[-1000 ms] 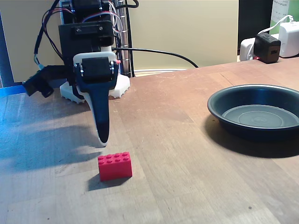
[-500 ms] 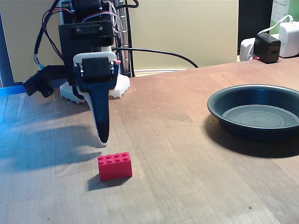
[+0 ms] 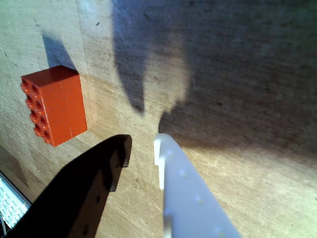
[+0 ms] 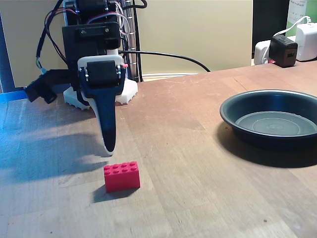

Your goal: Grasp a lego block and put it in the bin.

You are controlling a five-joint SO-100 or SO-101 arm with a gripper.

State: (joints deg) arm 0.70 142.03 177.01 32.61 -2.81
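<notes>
Gripper [image 4: 109,148] hanging point-down over the wooden desk [image 4: 198,198] in the fixed view, tip just above the surface and just behind the lego block [image 4: 122,176], not touching it. Red brick lying flat on the desk, studs up, long side toward the camera, near the front edge and left of centre. In the wrist view, same lego block [image 3: 53,104] at upper left, studs facing left, clear of both fingers; gripper [image 3: 141,148] slightly parted, a narrow strip of desk showing between the dark finger [image 3: 94,188] and the white finger [image 3: 188,198], nothing held. Brick beside the dark finger's tip, outside the gap rather than between the fingers. Bin [image 4: 233,116], a shallow round dark dish with rolled rim, standing on the desk at the right of the fixed view, well apart from brick and gripper, nothing visible inside. Arm's white base [image 4: 130,91] behind the gripper, black cable [image 4: 168,54] trailing right along the wall; chargers [image 4: 285,49] at the far right corner
</notes>
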